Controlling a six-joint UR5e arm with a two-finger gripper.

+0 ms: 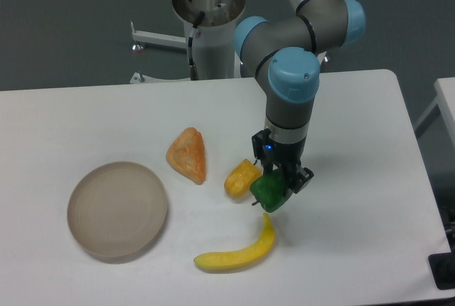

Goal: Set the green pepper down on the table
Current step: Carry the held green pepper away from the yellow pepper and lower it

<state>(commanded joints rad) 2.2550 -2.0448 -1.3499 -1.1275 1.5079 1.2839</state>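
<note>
- One green pepper [269, 191] is pinched between the jaws of the gripper [279, 186], well above the table [355, 178].
- Just left, a yellow pepper [240, 177] is seen; nearer, a banana [238, 252].

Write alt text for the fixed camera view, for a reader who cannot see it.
A robot arm's gripper holds a green pepper well above a white table, beside a yellow pepper. A banana, an orange wedge and an empty beige plate lie nearby.

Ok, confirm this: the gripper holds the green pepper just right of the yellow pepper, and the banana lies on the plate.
Not quite. The camera view shows the banana lying on the table, right of the plate. The gripper does hold the green pepper just right of the yellow pepper.
</note>
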